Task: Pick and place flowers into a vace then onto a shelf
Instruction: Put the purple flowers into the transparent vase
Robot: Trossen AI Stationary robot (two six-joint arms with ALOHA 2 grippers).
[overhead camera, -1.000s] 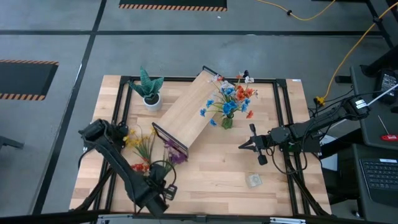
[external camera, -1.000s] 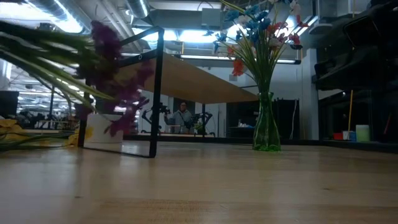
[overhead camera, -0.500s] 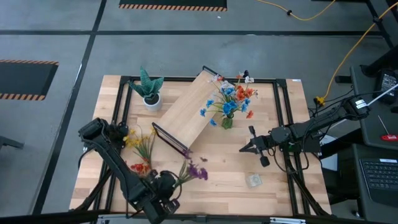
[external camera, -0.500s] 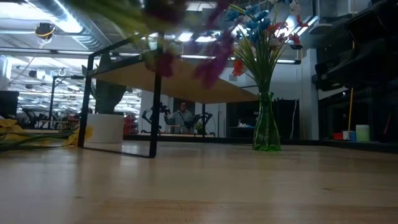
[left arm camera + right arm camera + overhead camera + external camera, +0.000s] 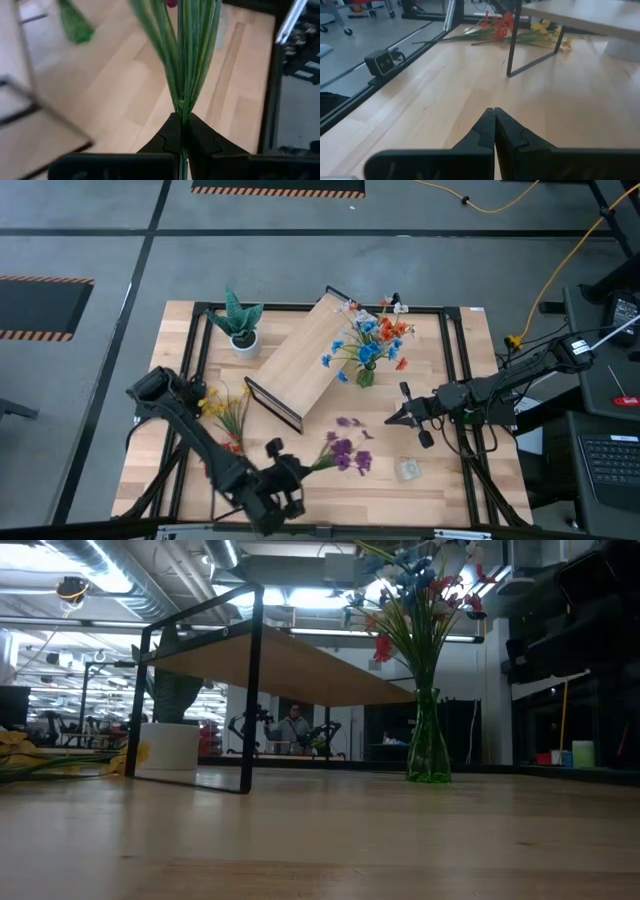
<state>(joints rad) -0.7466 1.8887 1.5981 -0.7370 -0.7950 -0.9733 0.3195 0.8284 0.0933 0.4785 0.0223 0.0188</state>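
My left gripper (image 5: 303, 470) hovers near the table's near edge, shut on a sprig of purple flowers (image 5: 345, 450). The green vase (image 5: 366, 376) stands upright just right of the shelf (image 5: 305, 358) and holds blue, red and orange flowers (image 5: 375, 335). The shelf stands slantwise on its black legs at the table's middle. Yellow and red flowers (image 5: 225, 415) lie flat on the table left of it. My right gripper (image 5: 390, 418) waits, shut on nothing, right of the vase. My left gripper pinches the purple sprig's bundle of thin green stems (image 5: 184, 102) at their lower end between its two fingers (image 5: 167, 135). The stems run straight on from the fingers, and the blossoms (image 5: 348, 452) point toward the table's right. The sprig is lifted clear of the table.
A spiky green plant in a white pot (image 5: 240, 332) stands at the far left. A small pale packet (image 5: 407, 470) lies near the table's near right. Bare wood lies between the vase, my right gripper and the near edge. A black frame (image 5: 455, 380) runs around the table.
My left gripper has risen and gone toward the table's right edge, rolling its wrist. The purple sprig has been lifted from beside the shelf's near leg and swung round. Its blossoms now hang over the bare wood near the vase.
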